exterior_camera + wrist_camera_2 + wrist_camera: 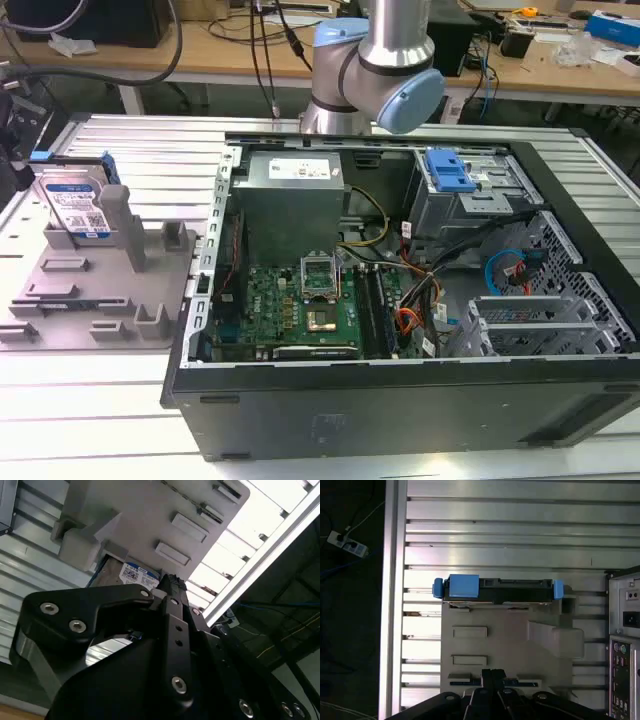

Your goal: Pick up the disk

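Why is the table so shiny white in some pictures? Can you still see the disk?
In the second wrist view, light bouncing off the metal table washes slats out white, though the disk sits in shade; in the first wrist view the glare is softer, a bright patch on slats near the disk; in the exterior view the light is even and the disk looks clear.
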Robot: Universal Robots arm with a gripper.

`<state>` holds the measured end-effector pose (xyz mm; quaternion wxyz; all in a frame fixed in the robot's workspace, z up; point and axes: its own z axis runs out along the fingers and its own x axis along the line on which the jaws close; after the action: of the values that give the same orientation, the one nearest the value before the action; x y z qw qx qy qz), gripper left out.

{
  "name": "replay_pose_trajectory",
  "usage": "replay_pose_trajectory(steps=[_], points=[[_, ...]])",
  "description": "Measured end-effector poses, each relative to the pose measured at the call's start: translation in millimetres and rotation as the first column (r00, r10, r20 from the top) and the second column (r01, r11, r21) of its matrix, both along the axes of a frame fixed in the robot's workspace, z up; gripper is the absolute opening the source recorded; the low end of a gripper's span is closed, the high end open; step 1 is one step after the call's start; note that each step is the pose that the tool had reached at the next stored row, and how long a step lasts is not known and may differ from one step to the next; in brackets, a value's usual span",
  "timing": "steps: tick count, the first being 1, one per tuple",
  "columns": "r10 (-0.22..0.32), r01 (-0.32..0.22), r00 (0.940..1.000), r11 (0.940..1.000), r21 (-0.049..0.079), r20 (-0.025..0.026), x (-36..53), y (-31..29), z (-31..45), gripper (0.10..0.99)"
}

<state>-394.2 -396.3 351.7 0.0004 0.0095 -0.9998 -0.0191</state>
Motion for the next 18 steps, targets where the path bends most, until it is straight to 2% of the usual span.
replay_pose_trajectory(steps=[8, 9, 10, 11, 12, 15, 18], points=[[0.001, -0.001, 1.0, 1.0, 0.0, 0.0, 0.0, 0.0, 0.0, 0.106], [0.023, -0.023, 0.9997, 0.9997, 0.0, 0.0, 0.0, 0.0, 0.0, 0.106], [0.076, -0.076, 0.9971, 0.9971, 0.0, 0.0, 0.0, 0.0, 0.0, 0.106], [0.131, -0.131, 0.9914, 0.9914, 0.0, 0.0, 0.0, 0.0, -0.1, 0.106], [0.196, -0.196, 0.9806, 0.9806, 0.0, 0.0, 0.0, 0.0, -0.1, 0.106], [0.273, -0.273, 0.9621, 0.9621, 0.0, 0.0, 0.0, 0.0, -0.2, 0.106], [0.374, -0.374, 0.9274, 0.9274, 0.0, 0.0, 0.0, 0.0, -0.3, 0.106]])
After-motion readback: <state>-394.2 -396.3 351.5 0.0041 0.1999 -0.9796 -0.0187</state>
